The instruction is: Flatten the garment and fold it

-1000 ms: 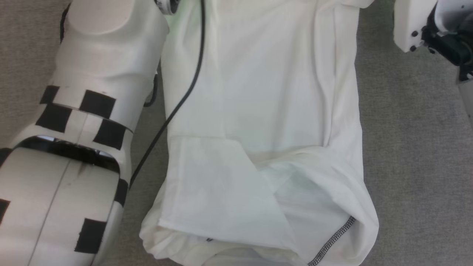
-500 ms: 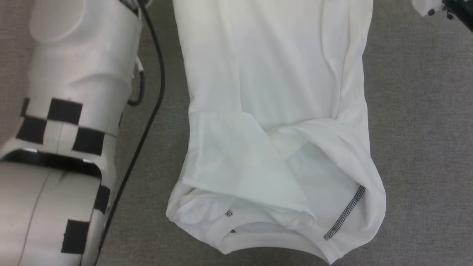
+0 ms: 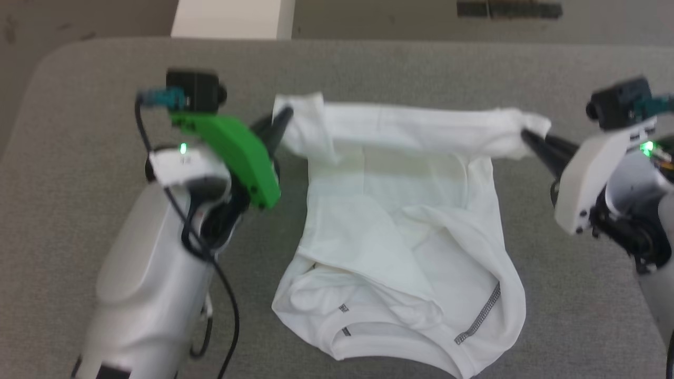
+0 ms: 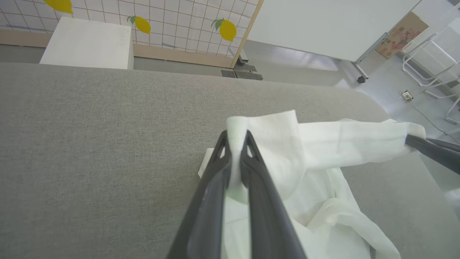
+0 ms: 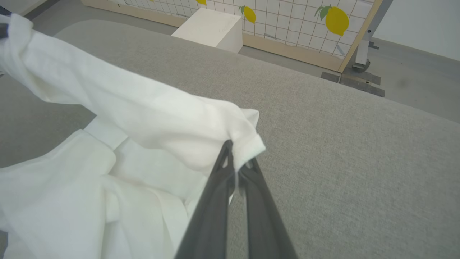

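The white garment (image 3: 400, 231) lies on the grey table (image 3: 368, 68), its neckline and a grey stitched seam (image 3: 479, 316) toward me. Its far edge is lifted and stretched between both grippers as a band. My left gripper (image 3: 281, 117) is shut on the garment's far left corner; in the left wrist view the cloth (image 4: 287, 144) is pinched between the fingers (image 4: 215, 172). My right gripper (image 3: 526, 136) is shut on the far right corner, and in the right wrist view the garment (image 5: 143, 108) bunches at my right gripper's tips (image 5: 235, 151).
A rigid white box (image 3: 231, 18) stands on the floor beyond the table's far edge, also seen as the box (image 4: 86, 43) in front of a lemon-patterned grid panel (image 4: 187, 28). A dark strip (image 3: 508, 9) lies on the floor at the back right.
The head camera has pulled back and up, so the whole picture has shifted and now takes in both grippers and the table's far edge. The garment's near part looks the same.
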